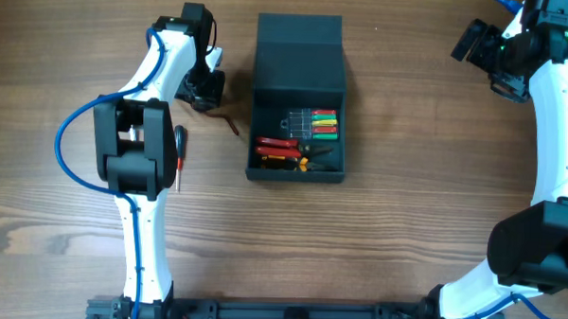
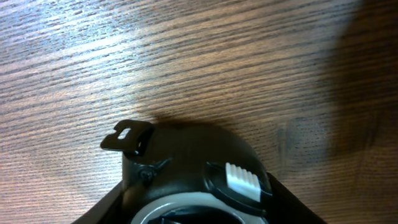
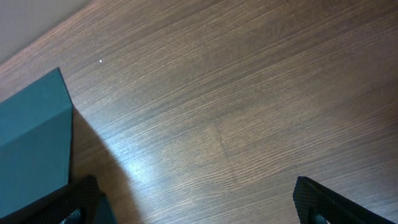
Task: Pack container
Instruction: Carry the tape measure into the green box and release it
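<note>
Left gripper (image 1: 202,85) straddles tape measure (image 2: 193,180) left of open container (image 1: 296,175) for pickup, clamp can't tell; right gripper (image 3: 196,193) released, parked clear near table (image 1: 405,230) far-right corner.

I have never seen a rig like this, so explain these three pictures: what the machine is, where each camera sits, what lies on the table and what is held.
This is a robot with two white arms at a wooden table. Each arm ends in a two-finger gripper. One picture looks straight down from above, and the other two come from cameras on the wrists. In the middle stands the container, its lid open, with coloured hand tools inside. The left gripper has its fingers on either side of a black tape measure; whether it grips it yet is unclear. The right gripper is open and holds nothing.
</note>
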`<action>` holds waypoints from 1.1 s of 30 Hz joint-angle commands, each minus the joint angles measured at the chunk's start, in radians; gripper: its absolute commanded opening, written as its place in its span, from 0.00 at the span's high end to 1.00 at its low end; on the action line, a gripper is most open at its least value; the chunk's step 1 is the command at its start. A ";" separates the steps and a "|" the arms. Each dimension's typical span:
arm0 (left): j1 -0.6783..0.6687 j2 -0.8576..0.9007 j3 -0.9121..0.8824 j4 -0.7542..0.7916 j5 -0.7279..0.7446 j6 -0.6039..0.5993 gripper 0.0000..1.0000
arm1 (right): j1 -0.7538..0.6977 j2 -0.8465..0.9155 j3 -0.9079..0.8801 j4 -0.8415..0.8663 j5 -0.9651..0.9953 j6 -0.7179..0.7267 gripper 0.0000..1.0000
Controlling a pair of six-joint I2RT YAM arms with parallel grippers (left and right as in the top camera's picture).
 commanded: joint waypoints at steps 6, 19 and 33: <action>-0.001 -0.158 0.010 -0.002 -0.014 0.005 0.71 | 0.000 0.016 -0.003 0.003 -0.008 0.013 0.00; -0.182 -0.476 0.010 -0.072 0.059 0.005 0.76 | 0.001 0.016 -0.003 0.003 -0.008 0.013 0.00; -0.470 -0.327 0.008 -0.109 0.028 0.072 0.87 | 0.000 0.016 -0.003 0.003 -0.008 0.012 0.00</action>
